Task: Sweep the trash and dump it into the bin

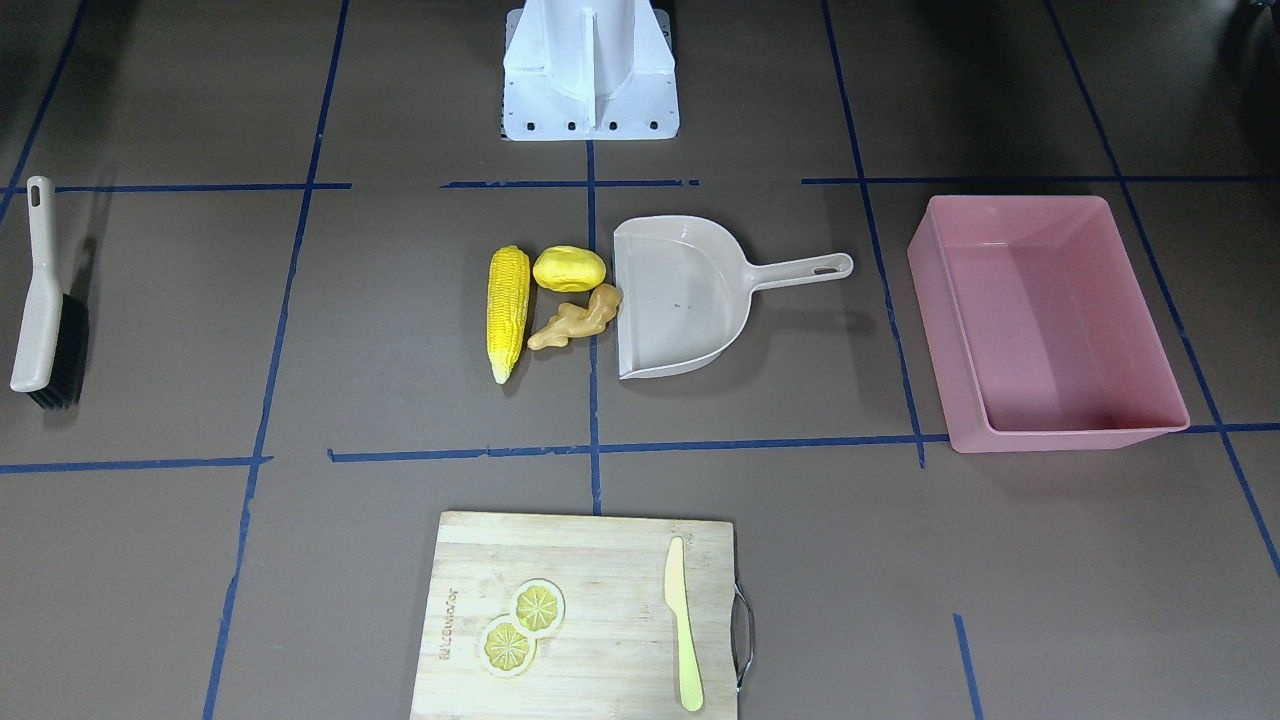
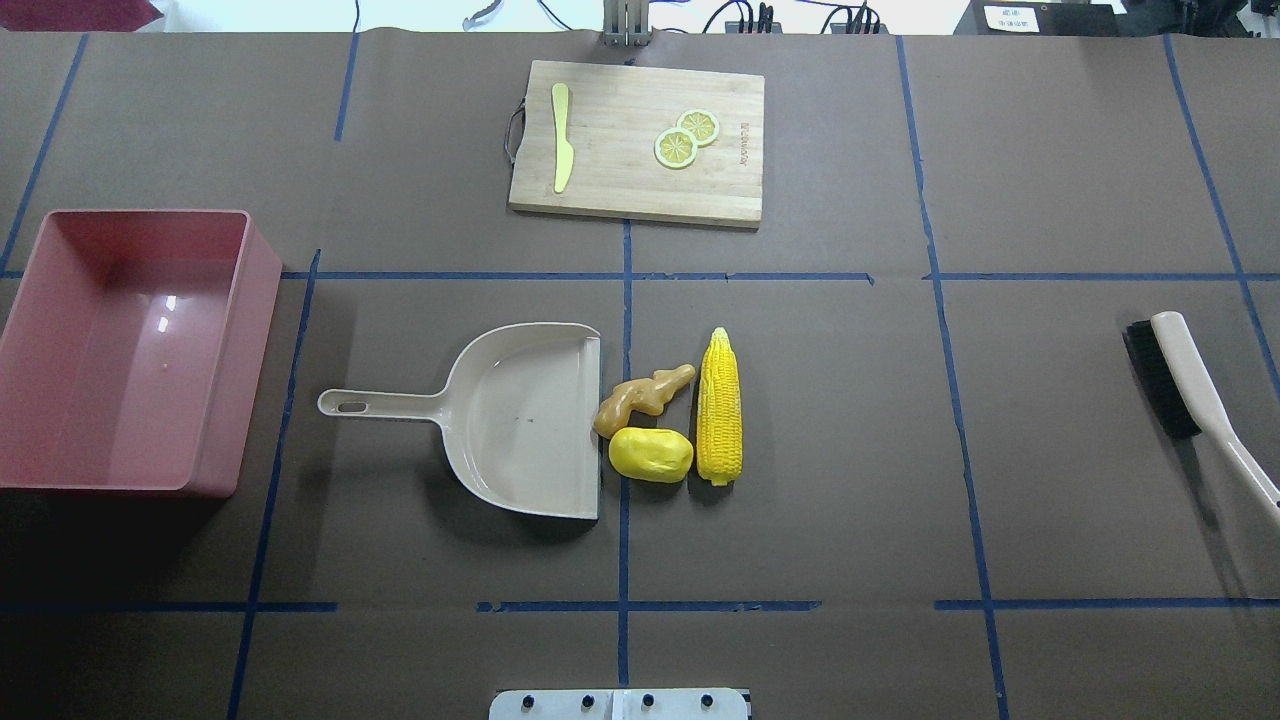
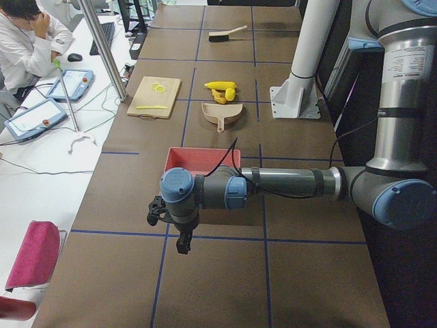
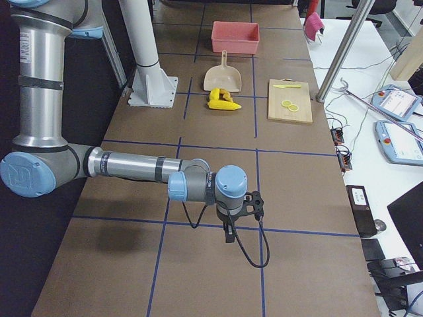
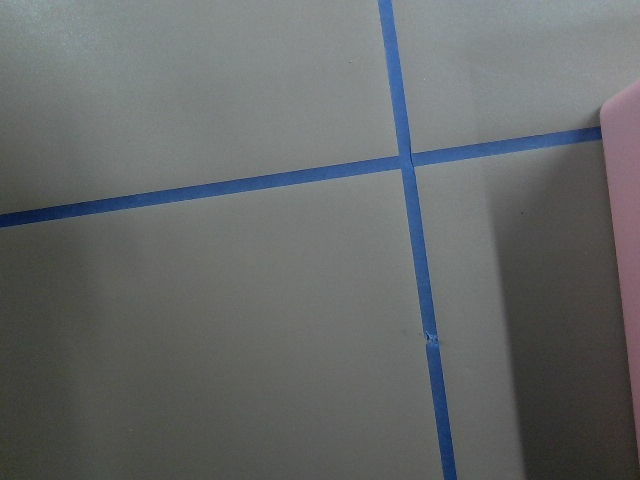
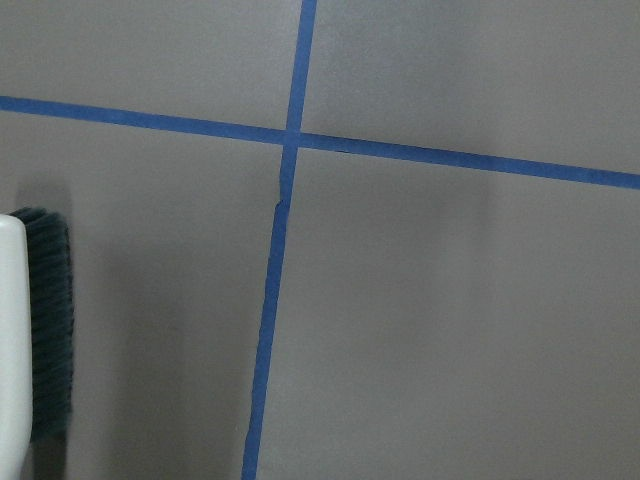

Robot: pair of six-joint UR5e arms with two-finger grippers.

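The trash lies mid-table in a tight cluster: a long yellow corn cob [image 2: 720, 408], a yellow potato-like lump [image 2: 651, 455] and a knobbly tan ginger root [image 2: 640, 398]. The ginger touches the mouth of a beige dustpan [image 2: 520, 420]. The pink bin [image 2: 110, 370] stands empty at the table's left end. My left gripper [image 3: 182, 240] hovers over the table past the bin, seen only from the side, so I cannot tell its state. My right gripper [image 4: 228, 232] hangs at the opposite end, its state equally unclear.
A beige hand brush [image 2: 1190, 385] with black bristles lies at the right end, and its bristles [image 6: 45, 330] show in the right wrist view. A wooden cutting board [image 2: 640, 190] at the far edge carries lemon slices [image 2: 686, 138] and a pale knife [image 2: 562, 150]. A person sits beside the table.
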